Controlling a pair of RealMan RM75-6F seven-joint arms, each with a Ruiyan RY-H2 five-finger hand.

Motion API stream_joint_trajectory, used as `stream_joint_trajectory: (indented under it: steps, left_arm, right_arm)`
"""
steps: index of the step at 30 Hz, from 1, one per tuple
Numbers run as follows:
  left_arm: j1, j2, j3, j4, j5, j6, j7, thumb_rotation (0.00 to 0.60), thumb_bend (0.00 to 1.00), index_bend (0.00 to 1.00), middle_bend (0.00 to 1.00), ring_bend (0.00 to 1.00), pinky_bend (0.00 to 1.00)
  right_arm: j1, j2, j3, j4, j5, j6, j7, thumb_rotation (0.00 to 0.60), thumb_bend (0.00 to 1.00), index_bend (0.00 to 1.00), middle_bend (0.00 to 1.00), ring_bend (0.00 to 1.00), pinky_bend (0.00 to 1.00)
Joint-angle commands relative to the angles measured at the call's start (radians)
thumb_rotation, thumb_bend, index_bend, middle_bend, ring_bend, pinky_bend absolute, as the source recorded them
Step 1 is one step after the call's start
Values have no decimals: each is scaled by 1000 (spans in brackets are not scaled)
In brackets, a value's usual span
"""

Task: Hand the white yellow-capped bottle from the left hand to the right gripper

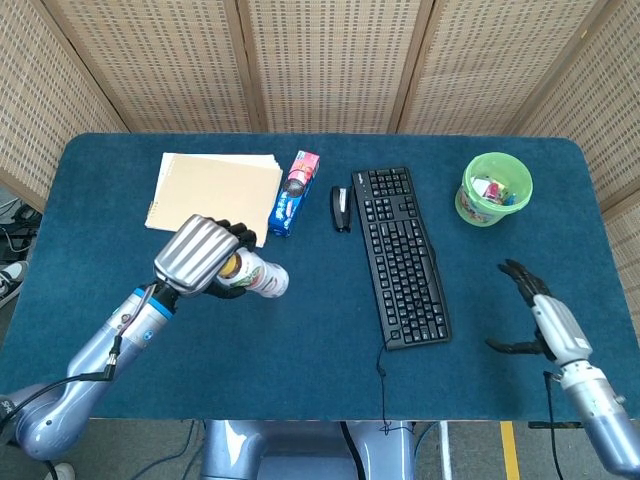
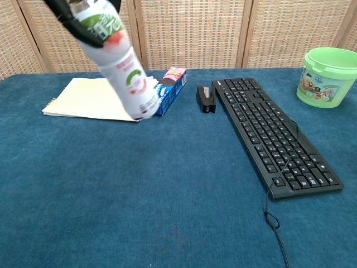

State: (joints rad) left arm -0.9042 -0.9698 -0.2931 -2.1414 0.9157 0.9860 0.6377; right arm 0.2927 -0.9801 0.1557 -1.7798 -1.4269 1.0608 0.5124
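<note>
My left hand (image 1: 197, 255) grips the white bottle (image 1: 262, 275) near its yellow cap and holds it tilted in the air over the left part of the table. In the chest view the bottle (image 2: 120, 64) hangs at the upper left with its base lowest, and dark fingers (image 2: 66, 17) wrap its top; the cap is out of that frame. My right hand (image 1: 545, 315) is open, fingers spread, above the right side of the table, well apart from the bottle. The chest view does not show it.
A black keyboard (image 1: 399, 252) lies between the two hands, its cable (image 2: 274, 215) running to the front edge. A beige notebook (image 1: 213, 196), a blue snack pack (image 1: 294, 192) and a black stapler (image 1: 341, 208) lie behind the bottle. A green tub (image 1: 495, 188) stands at the far right.
</note>
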Motion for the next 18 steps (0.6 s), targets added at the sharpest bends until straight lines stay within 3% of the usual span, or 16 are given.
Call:
stream_joint_trajectory:
  steps: [1, 10, 18]
  left_arm:
    - [-52, 6, -32, -29, -58, 7, 32, 600, 430, 677, 545, 530, 633]
    - [-228, -94, -82, -5, -258, 58, 111, 600, 430, 677, 545, 530, 633]
    - [-298, -136, -93, 26, -331, 72, 105, 600, 430, 680, 548, 531, 633]
  right_arm:
    - [109, -5, 49, -32, 26, -118, 85, 600, 0, 102, 0, 0, 0]
    - [284, -151, 142, -58, 141, -259, 166, 600, 0, 135, 0, 0, 0]
    - [366, -253, 188, -28, 228, -300, 187, 600, 0, 138, 0, 0, 0]
